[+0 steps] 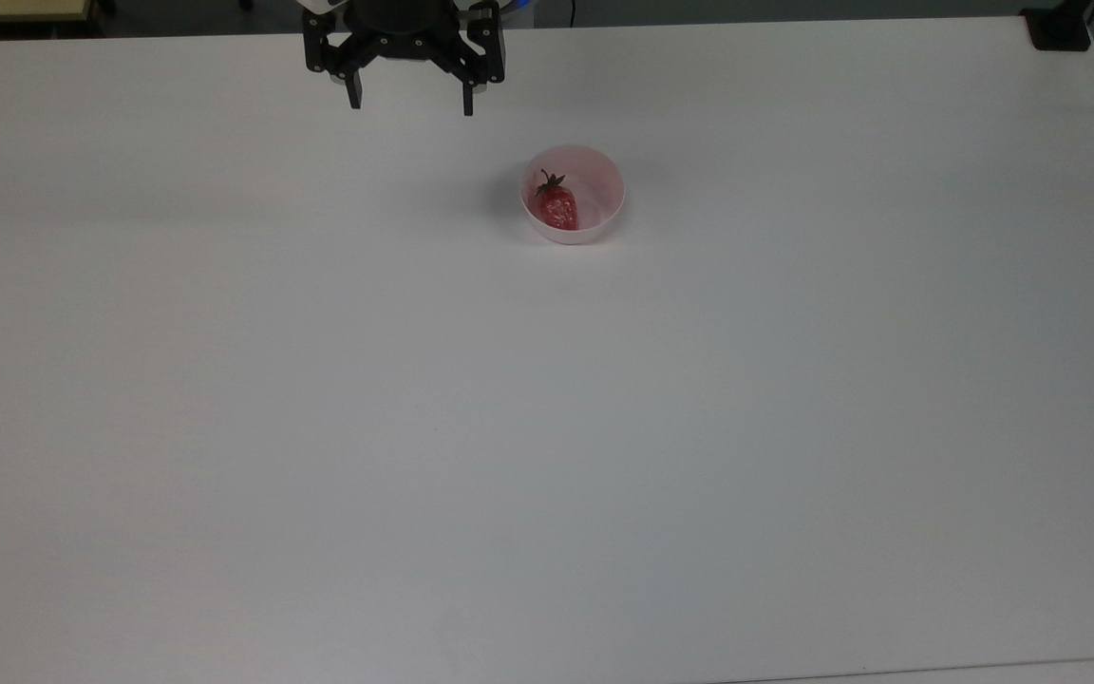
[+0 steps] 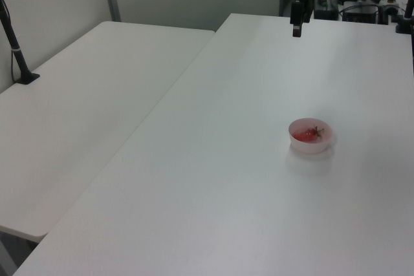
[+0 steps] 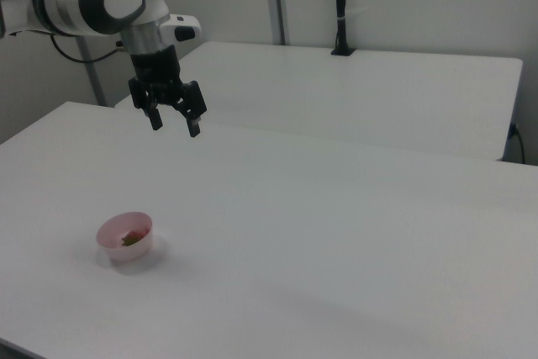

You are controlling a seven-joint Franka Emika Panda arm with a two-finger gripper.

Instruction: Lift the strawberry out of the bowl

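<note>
A broad white tabletop [image 1: 319,427] fills the room's middle, with a second white table [image 3: 378,90] behind it and pale partition walls beyond. The pincer [image 1: 411,103] hangs high over the far edge in the top view, its two black fingers spread wide apart and gripping nothing, pointing straight down; likely a ready pose before any approach. Below it and to the top view's right, well apart from it, stands the pink bowl [image 1: 604,195], upright on the surface. The strawberry [image 1: 556,206] lies inside against the wall on the top view's left, leafy stem toward the far edge. The bowl sits alone, about a bowl's width from the top view's far edge, so the descent looks unobstructed; the curved wall beside the fruit seems the one tight spot for a finger.
</note>
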